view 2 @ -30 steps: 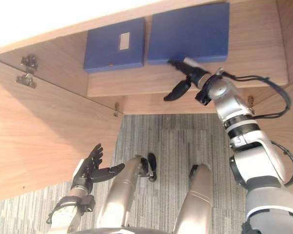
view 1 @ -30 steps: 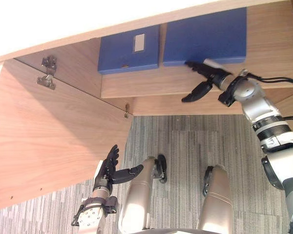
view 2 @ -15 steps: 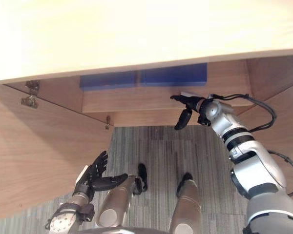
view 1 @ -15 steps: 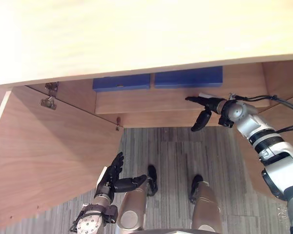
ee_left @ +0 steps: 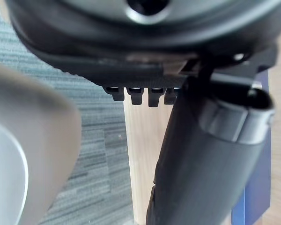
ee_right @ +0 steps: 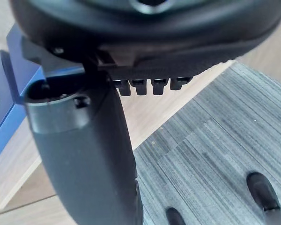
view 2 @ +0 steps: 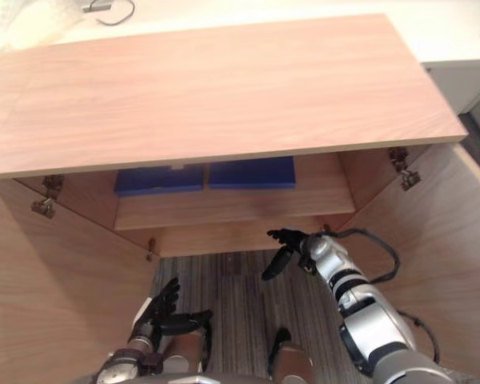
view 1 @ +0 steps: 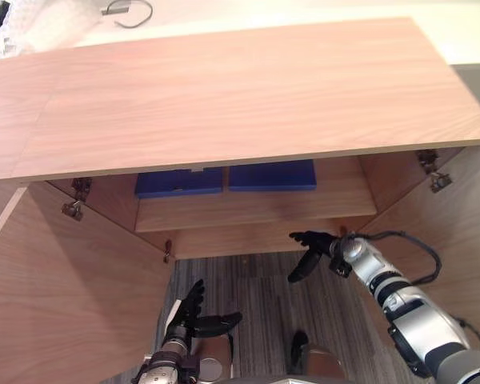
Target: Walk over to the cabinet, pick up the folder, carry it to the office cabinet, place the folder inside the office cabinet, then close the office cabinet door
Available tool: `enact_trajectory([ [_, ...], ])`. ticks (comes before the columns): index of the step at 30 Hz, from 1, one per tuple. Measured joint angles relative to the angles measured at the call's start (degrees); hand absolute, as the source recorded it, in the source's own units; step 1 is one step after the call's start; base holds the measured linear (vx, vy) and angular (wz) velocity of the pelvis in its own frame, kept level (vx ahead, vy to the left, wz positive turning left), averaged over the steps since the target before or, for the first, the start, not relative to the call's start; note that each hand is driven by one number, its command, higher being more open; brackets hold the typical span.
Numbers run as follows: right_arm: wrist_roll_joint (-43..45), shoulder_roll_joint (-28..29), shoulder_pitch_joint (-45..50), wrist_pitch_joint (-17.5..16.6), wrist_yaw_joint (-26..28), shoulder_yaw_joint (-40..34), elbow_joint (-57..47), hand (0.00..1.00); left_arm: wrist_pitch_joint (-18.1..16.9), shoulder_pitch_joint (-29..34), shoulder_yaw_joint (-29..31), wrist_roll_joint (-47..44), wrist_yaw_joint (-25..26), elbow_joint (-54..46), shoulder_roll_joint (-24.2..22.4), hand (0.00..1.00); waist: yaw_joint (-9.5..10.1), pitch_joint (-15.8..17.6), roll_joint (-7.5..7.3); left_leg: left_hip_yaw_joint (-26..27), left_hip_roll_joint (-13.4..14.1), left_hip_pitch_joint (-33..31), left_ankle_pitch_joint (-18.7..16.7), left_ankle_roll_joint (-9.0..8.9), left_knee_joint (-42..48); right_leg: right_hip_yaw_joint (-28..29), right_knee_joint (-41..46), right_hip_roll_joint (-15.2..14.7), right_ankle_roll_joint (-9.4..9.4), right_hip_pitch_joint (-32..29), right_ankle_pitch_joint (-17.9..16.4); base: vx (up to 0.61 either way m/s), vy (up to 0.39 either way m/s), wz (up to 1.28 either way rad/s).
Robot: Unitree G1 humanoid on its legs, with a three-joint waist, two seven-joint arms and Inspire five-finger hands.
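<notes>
- The office cabinet [view 1: 224, 88] stands open, seen from above: its wide wooden top takes up the middle of the scene, with a door swung out towards the robot on each side.
- The left door [view 1: 64, 296] is at the left and the right door [view 1: 452, 232] at the right; metal hinges [view 1: 74, 200] show at the inner corners.
- Under the top, a wooden shelf [view 1: 256, 206] runs across the inside.
- Two folders lie flat on the far part of that shelf, side by side and nearly touching: the left blue folder [view 1: 178, 182] and the right blue folder [view 1: 272, 175]. Both are half hidden beneath the cabinet top. Neither is in a hand.
- The right hand [view 1: 320, 242] is held out at the near edge of the shelf, right of centre. Its fingers are straight and point left, its thumb hangs down, and it grips nothing. It is well apart from the folders.
- In the right wrist view a corner of blue folder [ee_right: 9, 93] shows past the thumb, with the shelf wood beside it.
- The left hand [view 1: 190, 316] is low and near, just right of the left door. Its fingers are spread, the thumb points right, and it is empty.
- A blue strip at the edge of the left wrist view is probably a folder, but too little shows to be sure.
- Grey striped carpet [view 1: 256, 292] covers the floor between the doors.
</notes>
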Motion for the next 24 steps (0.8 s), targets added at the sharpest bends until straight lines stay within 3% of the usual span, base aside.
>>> enact_trajectory([
  [5, 0.6, 7.8, 13.7, -0.2, -7.0, -15.7, 1.3, 1.00, 0.0, -1.2, -4.8, 3.4, -1.4, 3.1, -0.2, 1.00, -0.32, -5.0, -1.51, 4.0, 0.4, 4.4, -1.6, 0.36, -5.1, 4.9, -6.5, 1.4, 1.21, 1.5, 4.9, -0.08, 0.117, -0.56],
  [7, 6.5, 10.8, 18.9, -0.2, -12.0, -22.9, 2.6, 1.00, -1.5, -4.2, -5.0, 3.8, -1.1, 10.9, -0.4, 1.00, -1.36, -7.2, -1.34, 6.1, -0.6, 5.6, -0.7, 1.07, -7.4, 6.8, -8.4, 0.5, 1.95, 1.7, 6.4, -0.08, 0.123, -0.41],
  [8, 10.1, 13.2, 22.4, -0.2, -15.1, -27.1, 2.9, 1.00, -2.2, -8.7, -3.2, 4.3, -0.8, 20.3, -1.0, 1.00, -2.55, -8.0, -1.10, 6.8, -1.6, 7.1, 0.3, 1.27, -9.4, 7.4, -9.6, -0.2, 2.35, 2.6, 7.2, -0.09, 0.096, -0.21],
  [10, 16.9, 16.2, 26.9, -0.4, -19.9, -29.4, 2.9, 1.00, -2.6, -15.1, -0.2, 6.8, 3.8, 31.7, -2.1, 1.00, -4.68, -8.2, -0.98, 8.0, -1.9, 9.4, 1.1, 1.47, -11.2, 8.2, -11.1, -0.5, 2.42, 4.2, 8.2, -0.08, 0.047, -0.30],
  [11, 22.8, 19.1, 30.6, -1.1, -23.4, -30.2, 2.9, 1.00, -2.7, -18.2, 0.7, 7.4, 8.9, 38.1, -1.7, 1.00, -5.82, -8.3, -1.19, 9.5, -1.4, 10.8, 1.1, 1.40, -11.7, 9.5, -12.5, 0.2, 2.28, 5.2, 9.2, -0.08, 0.010, -0.50],
  [14, 28.4, 21.3, 33.0, -4.4, -26.9, -31.0, 1.4, 1.00, -3.1, -19.7, -0.1, 8.1, 12.7, 40.6, -1.5, 1.00, -5.99, -8.6, -1.82, 13.0, -0.4, 11.5, 1.1, 1.22, -11.8, 12.7, -15.7, 1.3, 1.98, 5.2, 12.2, -0.08, 0.005, -0.69],
  [17, 31.8, 22.1, 34.2, -5.3, -28.7, -31.6, 0.3, 1.00, -4.0, -18.5, -9.2, 8.0, 13.6, 38.1, -0.7, 1.00, -5.92, -8.3, -2.45, 17.3, 0.3, 13.2, 0.6, 0.37, -11.6, 16.3, -17.4, 2.4, 1.58, 5.1, 14.5, -0.10, 0.015, -0.73],
  [18, 32.6, 22.5, 34.3, -5.3, -29.1, -31.8, -0.7, 1.00, -4.3, -17.0, -12.7, 7.9, 12.3, 35.1, -0.4, 1.00, -6.02, -7.8, -2.53, 19.9, 0.7, 14.3, 0.2, 0.15, -11.6, 17.2, -17.4, 3.0, 0.63, 4.7, 15.2, -0.08, 0.000, -1.15],
  [19, 32.7, 23.0, 34.2, -5.2, -29.6, -32.2, -1.9, 1.00, -4.5, -15.1, -14.6, 7.3, 11.0, 31.5, -0.5, 1.00, -5.85, -7.5, -2.63, 23.0, 1.7, 15.2, 0.4, 0.46, -11.6, 13.7, -17.3, 2.8, -4.45, 3.8, 13.7, -0.08, -0.001, -1.26],
  [20, 32.7, 23.0, 34.1, -5.2, -29.8, -32.5, -2.2, 1.00, -4.7, -14.4, -15.0, 6.8, 10.2, 30.2, -0.7, 1.00, -5.80, -7.2, -2.24, 24.6, 2.2, 16.0, 0.4, 0.53, -12.0, 8.6, -16.7, 2.0, -7.74, 3.2, 12.1, -0.08, 0.044, -1.47],
  [21, 32.7, 23.3, 33.5, -5.2, -30.1, -32.6, -2.5, 1.00, -5.4, -13.3, -15.3, 6.0, 8.9, 28.6, -1.7, 1.00, -5.41, -6.4, -1.28, 28.3, 3.5, 18.1, 1.2, 1.43, -13.6, -1.4, -13.6, -0.8, -8.26, 2.5, 10.0, -0.06, 0.039, -1.47],
  [22, 32.5, 23.5, 33.0, -5.4, -30.7, -32.4, -3.1, 1.00, -5.5, -13.1, -15.4, 5.7, 7.9, 28.3, -1.7, 1.00, -5.63, -6.0, -2.07, 31.4, 3.7, 19.4, 1.2, 1.20, -13.6, -8.3, -4.9, -5.0, -8.20, -0.4, 8.0, -0.05, 0.020, -1.34],
  [24, 32.5, 23.5, 34.1, -5.3, -31.1, -32.6, -4.2, 1.00, -4.9, -12.7, -14.9, 5.2, 7.4, 29.0, -1.4, 1.00, -6.20, -6.1, -2.83, 33.8, 4.3, 22.7, 0.9, 0.16, -13.5, -12.8, 5.6, -9.5, -7.46, 0.9, 5.1, 0.04, -0.120, -0.75],
])
